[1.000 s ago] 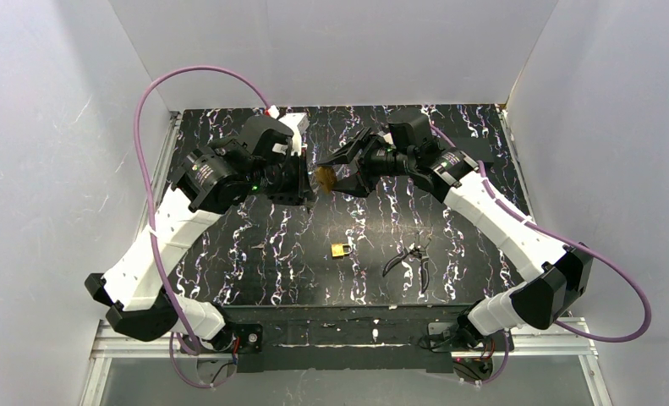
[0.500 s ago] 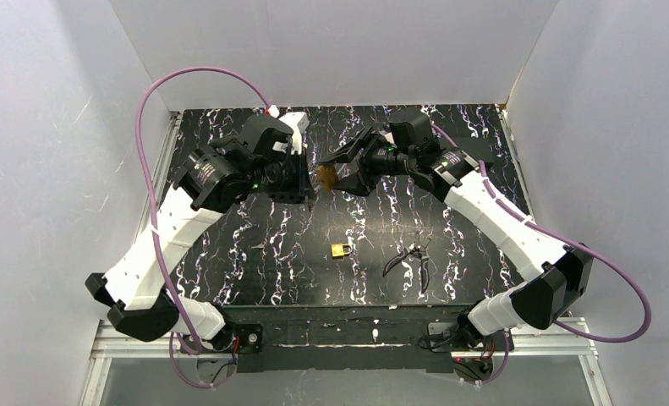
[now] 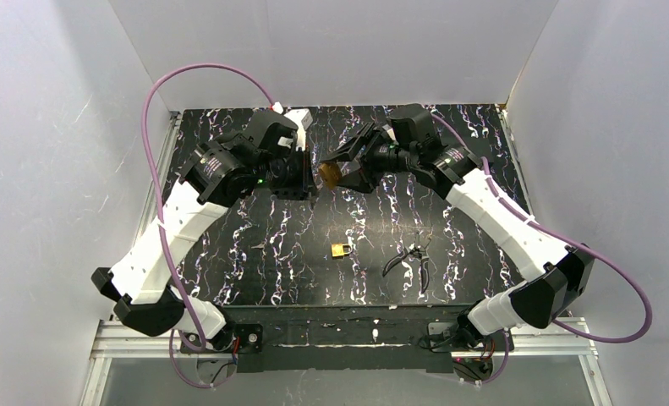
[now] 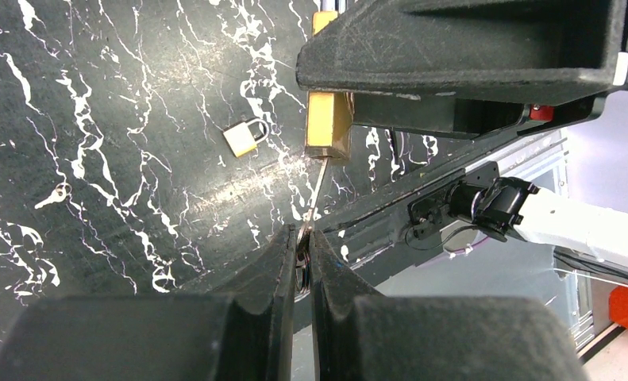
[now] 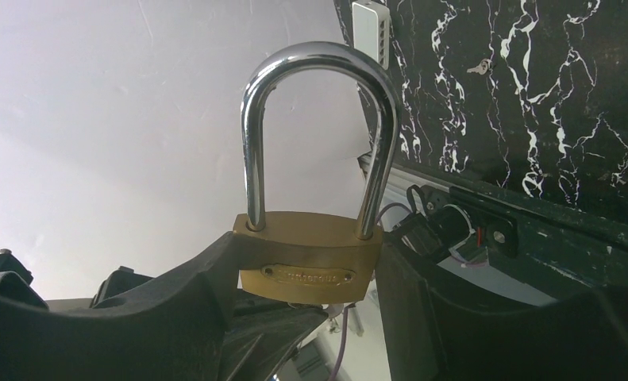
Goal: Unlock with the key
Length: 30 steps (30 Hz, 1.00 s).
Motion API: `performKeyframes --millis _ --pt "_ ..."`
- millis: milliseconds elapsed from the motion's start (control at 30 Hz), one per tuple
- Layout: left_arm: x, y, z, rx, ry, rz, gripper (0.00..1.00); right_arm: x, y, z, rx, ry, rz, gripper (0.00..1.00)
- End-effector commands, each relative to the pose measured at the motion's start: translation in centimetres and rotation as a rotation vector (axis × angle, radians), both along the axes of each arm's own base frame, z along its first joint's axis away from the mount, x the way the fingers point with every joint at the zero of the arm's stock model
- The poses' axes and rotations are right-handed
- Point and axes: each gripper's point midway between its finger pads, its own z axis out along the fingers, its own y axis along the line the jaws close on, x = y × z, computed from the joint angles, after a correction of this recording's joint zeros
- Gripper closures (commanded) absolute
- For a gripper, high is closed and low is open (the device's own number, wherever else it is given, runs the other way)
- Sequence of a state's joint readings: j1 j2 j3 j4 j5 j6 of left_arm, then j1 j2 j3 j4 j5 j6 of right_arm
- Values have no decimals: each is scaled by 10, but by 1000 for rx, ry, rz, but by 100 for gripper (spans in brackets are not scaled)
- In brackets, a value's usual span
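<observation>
My right gripper (image 5: 310, 274) is shut on the brass body of a large padlock (image 5: 309, 258), holding it in the air above the back of the table; its steel shackle (image 5: 318, 119) sits closed. In the top view the padlock (image 3: 328, 174) hangs between the two grippers. My left gripper (image 4: 302, 236) is shut on the head of the key (image 4: 317, 186). The thin blade reaches up to the underside of the padlock (image 4: 329, 127). How far the blade sits in the lock is hidden.
A small brass padlock (image 3: 341, 250) lies mid-table, with black-handled pliers (image 3: 411, 258) to its right. A loose small key (image 4: 56, 193) lies on the black marbled tabletop (image 3: 254, 254). White walls enclose the left, back and right sides.
The left arm has shifted slightly right and back. The right gripper has turned a little with the padlock. Both grips are unchanged.
</observation>
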<state>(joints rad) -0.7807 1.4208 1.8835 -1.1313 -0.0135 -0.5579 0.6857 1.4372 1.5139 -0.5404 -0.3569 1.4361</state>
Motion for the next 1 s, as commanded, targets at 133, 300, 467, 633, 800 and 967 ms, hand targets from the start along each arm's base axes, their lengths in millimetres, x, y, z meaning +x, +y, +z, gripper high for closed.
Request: performKeyframes --millis 133,300,467,633,800,967 --pt "2 2 14 -3 -46 -33 100 -3 -2 47 55 -122 14 99" --pt "-14 10 16 19 -92 -171 100 0 -25 14 -89 4 -87 99" --pt "-17 26 11 91 -196 -236 100 -4 -46 -7 -193 133 -174 99" --pt "-7 41 14 194 -417 -301 100 -10 -49 -14 -249 257 -192 99" --pt "-5 41 17 307 -591 -438 100 -27 -44 -33 -331 428 -112 99" --pt "-2 33 20 416 -800 -584 100 -32 -46 -31 -331 482 -136 99"
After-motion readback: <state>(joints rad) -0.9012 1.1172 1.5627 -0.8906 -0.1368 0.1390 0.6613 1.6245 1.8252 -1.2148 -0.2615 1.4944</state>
